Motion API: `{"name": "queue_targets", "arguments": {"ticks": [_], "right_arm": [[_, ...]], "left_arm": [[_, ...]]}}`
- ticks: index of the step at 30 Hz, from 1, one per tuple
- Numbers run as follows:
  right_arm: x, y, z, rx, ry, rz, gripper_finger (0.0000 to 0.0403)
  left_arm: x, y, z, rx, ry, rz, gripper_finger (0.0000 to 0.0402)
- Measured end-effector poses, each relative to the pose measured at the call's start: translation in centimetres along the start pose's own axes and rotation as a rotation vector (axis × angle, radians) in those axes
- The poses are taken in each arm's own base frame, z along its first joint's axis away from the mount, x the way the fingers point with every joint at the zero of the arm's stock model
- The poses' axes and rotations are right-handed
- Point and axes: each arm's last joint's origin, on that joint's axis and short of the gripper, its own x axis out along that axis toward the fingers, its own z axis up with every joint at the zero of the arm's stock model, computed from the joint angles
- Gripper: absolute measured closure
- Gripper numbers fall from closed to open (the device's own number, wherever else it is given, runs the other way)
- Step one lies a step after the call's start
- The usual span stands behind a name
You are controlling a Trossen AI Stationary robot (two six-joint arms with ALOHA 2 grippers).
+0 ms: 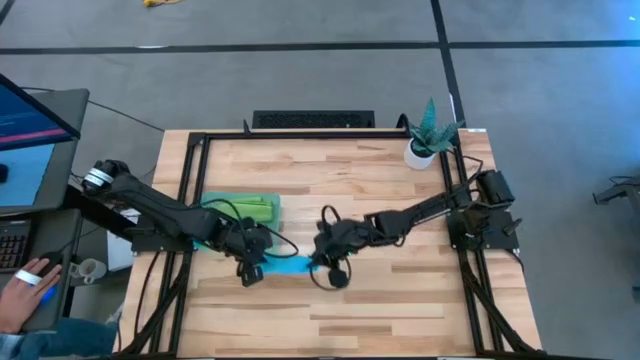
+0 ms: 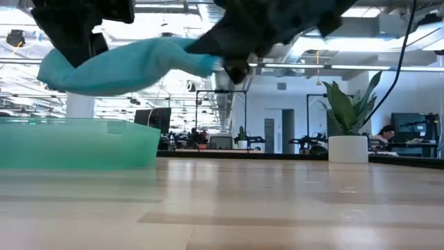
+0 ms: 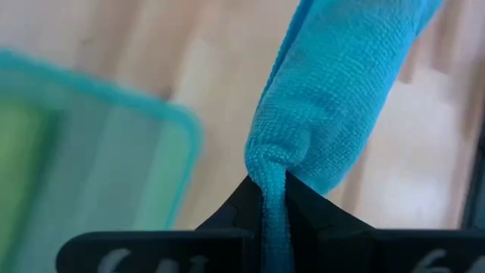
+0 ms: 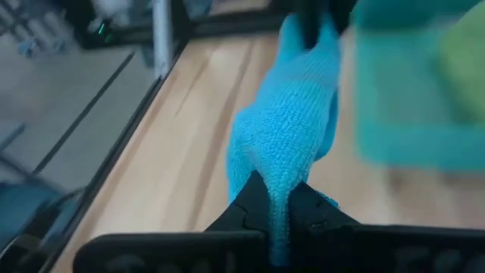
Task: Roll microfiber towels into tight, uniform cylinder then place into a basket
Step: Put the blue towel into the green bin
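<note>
Both claws grip the same cloth, one at each end. Left claw (image 3: 274, 199) is closed on one end of the blue towel (image 1: 290, 266), and right claw (image 4: 277, 203) is closed on the other end; in each wrist view the two dark fingers pinch a bunched fold of cloth between them. From above, the two claws stand near each other at the middle of the desk (image 1: 400, 300), with the blue towel stretched between them as a short band.

I count two towels. The blue towel is bright sky blue, with a fine looped, fuzzy surface, and it is rolled into a soft, thick tube. In the low view it hangs in the air above the desk, sagging a little between the claws, and it does not touch the wood. The green towel (image 1: 250, 208) is lime green and lies folded inside the basket (image 1: 212, 203).

One basket is present: a shallow rectangular tray of translucent teal plastic with rounded corners, at the left side of the desk, just beside the left claw.

One potted plant (image 1: 430, 135) with pointed leaves in a white pot stands at the far right corner. The desk top is made of light wooden planks inside a black metal frame.
</note>
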Motion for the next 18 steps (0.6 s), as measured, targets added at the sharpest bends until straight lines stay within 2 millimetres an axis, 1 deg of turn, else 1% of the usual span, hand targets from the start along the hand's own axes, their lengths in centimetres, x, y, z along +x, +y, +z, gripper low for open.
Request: {"name": "queue_targets", "arguments": {"ticks": [3,8,10,12,14,16,18], "right_arm": [[-0.2,-1.1,0.7,-0.029,-0.057,-0.024,0.0379],[-0.4,-2.4,1.1,-0.035,-0.097,-0.045,0.0379],[0.6,-3.0,1.0,-0.033,-0.111,-0.035,0.0379],[1.7,-3.6,0.6,-0.025,-0.071,0.000,0.0379],[3.3,-4.3,1.3,-0.042,-0.080,0.012,0.0379],[4.3,-4.8,1.7,-0.048,-0.040,0.006,0.0379],[5.4,-5.6,2.5,-0.073,-0.037,-0.005,0.0379]], "left_arm": [[-1.4,0.6,-0.8,-0.011,-0.006,0.058,0.0387],[-3.7,1.2,-1.6,-0.009,-0.066,0.069,0.0387],[-4.5,1.7,-2.0,-0.033,-0.074,0.095,0.0387],[-4.9,2.1,-2.3,-0.060,-0.073,0.121,0.0387],[-5.1,2.7,-2.9,-0.077,-0.048,0.153,0.0387],[-5.0,3.0,-3.4,-0.088,-0.033,0.164,0.0387],[-5.0,3.7,-4.3,-0.101,0.006,0.202,0.0387]]}}
